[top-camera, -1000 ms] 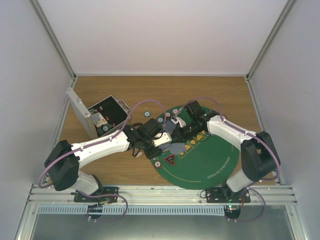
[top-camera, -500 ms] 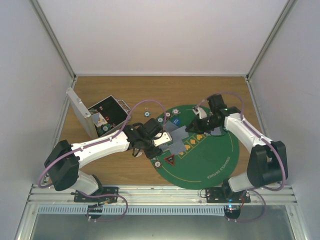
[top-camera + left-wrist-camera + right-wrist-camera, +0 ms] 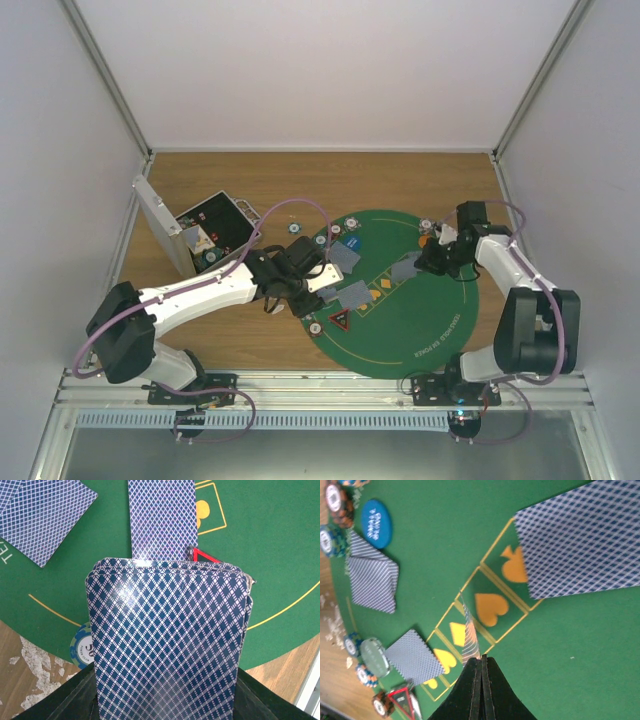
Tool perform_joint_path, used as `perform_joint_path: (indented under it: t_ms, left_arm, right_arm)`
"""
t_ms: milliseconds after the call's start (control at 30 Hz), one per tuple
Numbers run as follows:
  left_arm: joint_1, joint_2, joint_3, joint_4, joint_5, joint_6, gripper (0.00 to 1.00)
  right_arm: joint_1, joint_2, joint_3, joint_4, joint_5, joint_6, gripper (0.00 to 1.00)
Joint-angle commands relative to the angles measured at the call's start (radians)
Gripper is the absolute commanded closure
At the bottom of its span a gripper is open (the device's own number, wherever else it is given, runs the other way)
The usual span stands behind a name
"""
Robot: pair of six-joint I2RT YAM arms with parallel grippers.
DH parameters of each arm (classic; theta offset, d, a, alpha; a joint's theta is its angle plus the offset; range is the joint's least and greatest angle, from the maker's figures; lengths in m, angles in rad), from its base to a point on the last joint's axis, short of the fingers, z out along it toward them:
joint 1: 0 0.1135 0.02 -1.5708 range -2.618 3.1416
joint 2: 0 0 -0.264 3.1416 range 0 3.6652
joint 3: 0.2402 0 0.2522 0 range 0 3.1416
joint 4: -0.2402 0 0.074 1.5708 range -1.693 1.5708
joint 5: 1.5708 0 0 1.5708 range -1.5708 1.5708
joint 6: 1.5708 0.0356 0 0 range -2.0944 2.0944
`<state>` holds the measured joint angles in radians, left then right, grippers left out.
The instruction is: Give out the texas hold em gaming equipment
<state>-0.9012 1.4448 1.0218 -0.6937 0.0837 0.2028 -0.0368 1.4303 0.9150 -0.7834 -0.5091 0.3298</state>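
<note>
Right gripper (image 3: 481, 660): fingers pressed together, pinching one playing card (image 3: 469, 632) by its edge. The card stands edge-on above the yellow suit boxes (image 3: 487, 607) of the green felt mat (image 3: 580, 670). Just beyond, another card (image 3: 580, 545) lies face down over part of the spade box. A blue token (image 3: 376, 516) and poker chips (image 3: 339, 502) sit near the mat's rim.

Left gripper (image 3: 305, 282): clamped on a deck of cards (image 3: 167, 640), backs up, over the mat's edge. A striped chip (image 3: 82, 645) and a red-triangle token (image 3: 202, 556) show past its sides. A silver case (image 3: 160, 225) stands open on the wooden table (image 3: 250, 340), off to the left.
</note>
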Motion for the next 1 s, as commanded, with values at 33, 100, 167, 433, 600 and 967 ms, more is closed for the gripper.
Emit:
perform_joint_path:
  t_ms: [33,100,167,433,600,967]
  left_arm:
    - [0.004,-0.030,-0.011,0.026,-0.011,0.009,0.42]
    - [0.004,-0.031,-0.011,0.028,-0.010,0.009,0.42]
    - [0.004,-0.029,-0.012,0.028,-0.010,0.009,0.42]
    - [0.004,-0.031,-0.014,0.027,-0.017,0.010,0.42]
    - [0.004,-0.026,-0.011,0.027,-0.017,0.011,0.42]
    - [0.004,-0.026,-0.012,0.027,-0.019,0.011,0.42]
  right_arm:
    - [-0.044,0.045,-0.012,0.044,0.111,0.005,0.99]
    - [-0.059,0.052,-0.017,0.059,0.147,-0.005,1.00]
    - [-0.074,0.070,-0.015,0.065,0.171,-0.022,1.00]
    - [-0.095,0.143,0.000,0.083,0.208,-0.062,0.99]
    - [-0.106,0.166,0.018,0.094,0.216,-0.079,0.99]
    - [-0.122,0.223,0.050,0.111,0.244,-0.098,0.99]
